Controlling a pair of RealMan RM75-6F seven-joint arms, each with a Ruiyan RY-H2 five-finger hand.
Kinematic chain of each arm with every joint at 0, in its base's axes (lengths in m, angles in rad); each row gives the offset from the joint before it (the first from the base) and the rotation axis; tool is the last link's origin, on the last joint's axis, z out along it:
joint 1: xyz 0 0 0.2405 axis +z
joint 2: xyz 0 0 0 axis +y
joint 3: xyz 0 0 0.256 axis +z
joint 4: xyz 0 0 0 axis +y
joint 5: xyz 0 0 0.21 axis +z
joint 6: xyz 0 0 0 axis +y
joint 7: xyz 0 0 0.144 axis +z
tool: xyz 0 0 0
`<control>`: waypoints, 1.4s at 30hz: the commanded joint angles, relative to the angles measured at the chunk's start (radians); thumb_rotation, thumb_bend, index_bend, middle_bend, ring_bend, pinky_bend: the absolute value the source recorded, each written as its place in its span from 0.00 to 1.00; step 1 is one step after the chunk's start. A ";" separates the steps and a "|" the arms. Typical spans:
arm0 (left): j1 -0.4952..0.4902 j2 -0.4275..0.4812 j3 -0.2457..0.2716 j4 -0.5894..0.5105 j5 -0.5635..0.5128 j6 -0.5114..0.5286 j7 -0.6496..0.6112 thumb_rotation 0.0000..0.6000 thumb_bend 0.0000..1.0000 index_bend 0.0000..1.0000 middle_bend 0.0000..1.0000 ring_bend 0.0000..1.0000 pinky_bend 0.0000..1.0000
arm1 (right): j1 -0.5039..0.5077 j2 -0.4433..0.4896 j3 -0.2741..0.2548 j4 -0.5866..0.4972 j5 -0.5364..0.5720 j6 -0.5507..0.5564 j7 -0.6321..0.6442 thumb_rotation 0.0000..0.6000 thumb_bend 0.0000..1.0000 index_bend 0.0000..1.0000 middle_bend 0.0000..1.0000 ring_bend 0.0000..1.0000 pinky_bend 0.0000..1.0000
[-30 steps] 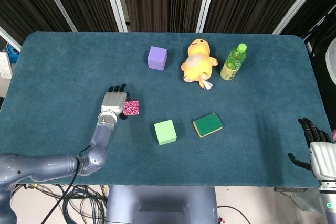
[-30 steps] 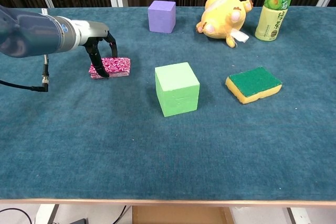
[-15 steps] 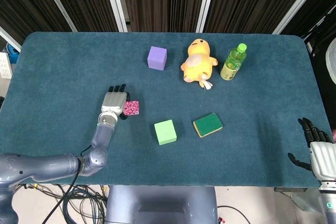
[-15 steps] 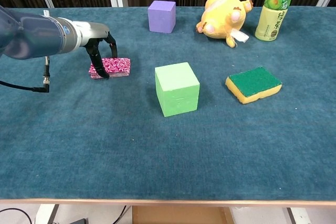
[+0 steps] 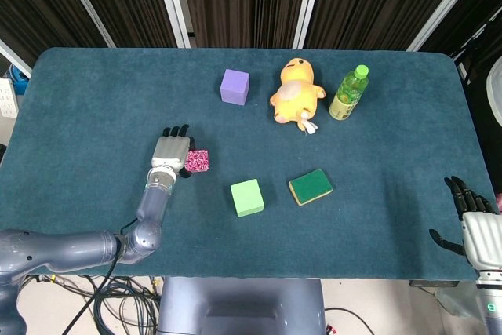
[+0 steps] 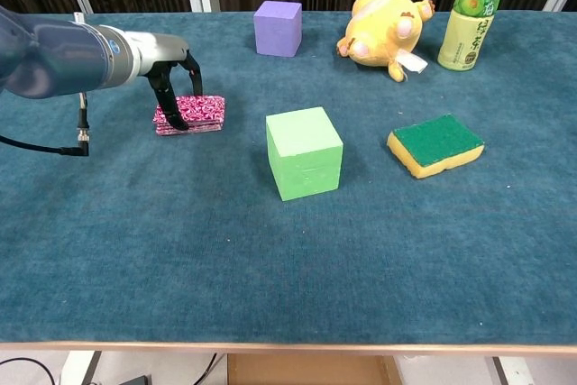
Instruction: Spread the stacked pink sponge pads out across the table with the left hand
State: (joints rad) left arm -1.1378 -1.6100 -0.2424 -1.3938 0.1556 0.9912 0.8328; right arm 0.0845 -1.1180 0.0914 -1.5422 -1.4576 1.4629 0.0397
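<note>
The stacked pink sponge pads (image 6: 196, 114) lie left of centre on the blue table cloth (image 6: 270, 250), seen also as the pink stack (image 5: 198, 161) in the head view. My left hand (image 6: 176, 87) reaches down over the stack's left end. One dark finger is in front of the stack and others are behind it, so the hand pinches the pads. From above, the left hand (image 5: 171, 151) covers the stack's left part. My right hand (image 5: 473, 222) hangs off the table's front right corner with fingers spread, holding nothing.
A light green cube (image 6: 304, 151) stands right of the stack, and a green and yellow sponge (image 6: 435, 144) lies further right. Along the back are a purple cube (image 6: 278, 28), a yellow plush toy (image 6: 386, 33) and a green bottle (image 6: 474, 9).
My left hand and the pink stack have shifted very slightly up and to the right in the chest view. The right hand has not moved.
</note>
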 commanded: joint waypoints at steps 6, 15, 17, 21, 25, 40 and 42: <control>0.001 0.004 -0.001 -0.004 -0.008 0.002 0.010 1.00 0.25 0.48 0.10 0.00 0.00 | 0.000 0.000 0.000 0.000 0.001 0.000 -0.001 1.00 0.19 0.00 0.07 0.16 0.22; 0.008 0.013 -0.011 -0.015 -0.002 -0.005 0.000 1.00 0.25 0.49 0.10 0.00 0.00 | -0.001 0.002 -0.001 -0.002 -0.001 0.003 0.000 1.00 0.19 0.00 0.07 0.16 0.22; 0.010 0.026 -0.017 -0.025 -0.002 -0.003 -0.003 1.00 0.25 0.49 0.10 0.00 0.00 | -0.002 0.002 0.001 -0.002 0.001 0.003 0.001 1.00 0.19 0.00 0.07 0.16 0.22; 0.005 0.034 -0.020 -0.033 -0.012 -0.007 0.005 1.00 0.25 0.49 0.10 0.00 0.00 | -0.002 0.002 0.000 -0.002 0.001 0.001 0.000 1.00 0.19 0.00 0.07 0.16 0.22; -0.004 0.040 -0.032 -0.040 -0.016 -0.009 0.006 1.00 0.25 0.50 0.10 0.00 0.00 | -0.001 0.002 0.000 -0.003 0.001 0.000 0.000 1.00 0.19 0.00 0.07 0.16 0.22; -0.180 0.005 -0.137 -0.018 -0.204 0.001 0.150 1.00 0.25 0.50 0.10 0.00 0.00 | 0.001 0.004 0.001 0.003 0.007 -0.009 0.014 1.00 0.19 0.00 0.07 0.16 0.22; -0.236 -0.031 -0.148 -0.004 -0.237 0.028 0.202 1.00 0.25 0.50 0.10 0.00 0.00 | 0.000 0.005 0.000 0.002 0.003 -0.005 0.019 1.00 0.19 0.00 0.07 0.16 0.22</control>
State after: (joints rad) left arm -1.3275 -1.6085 -0.3743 -1.4100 -0.0482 0.9937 0.9914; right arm 0.0847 -1.1135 0.0920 -1.5395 -1.4534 1.4569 0.0576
